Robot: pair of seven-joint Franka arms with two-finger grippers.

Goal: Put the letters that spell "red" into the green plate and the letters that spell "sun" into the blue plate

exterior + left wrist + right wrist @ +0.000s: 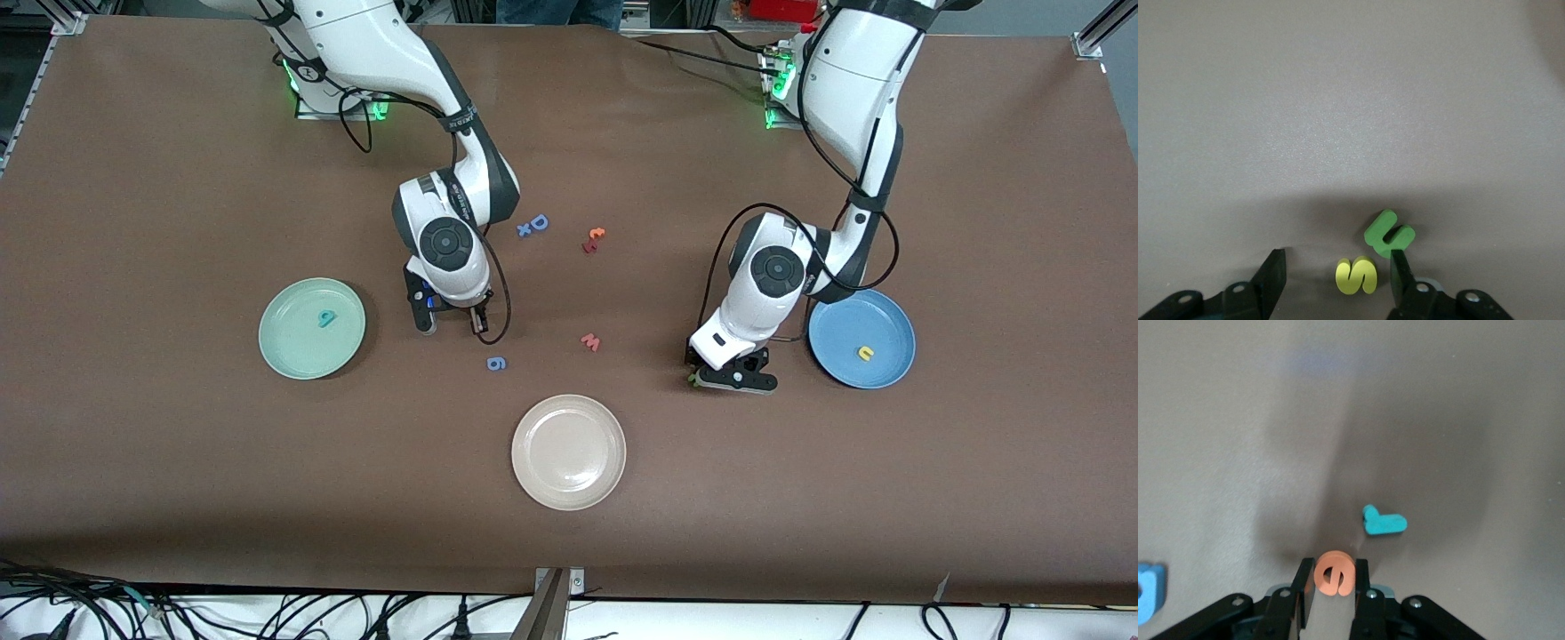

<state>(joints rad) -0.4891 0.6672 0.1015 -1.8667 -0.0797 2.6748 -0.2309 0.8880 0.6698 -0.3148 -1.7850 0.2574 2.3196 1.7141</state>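
brown table (178, 462) | orange e (1334, 573) pinched in right claw (1331, 581)

A brown cloth (178, 498) covers the table edge to edge — metal rails (1098, 31) at its corners, cables (293, 613) strung below its near edge.

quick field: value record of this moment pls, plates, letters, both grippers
green plate: holds teal d
blue plate: holds yellow u
beige plate: nearest the front camera
right gripper: down at the table, shut on orange e
teal r: on the table beside the orange e
left gripper: open, low, fingers either side of yellow s
green u: on the table beside the yellow s
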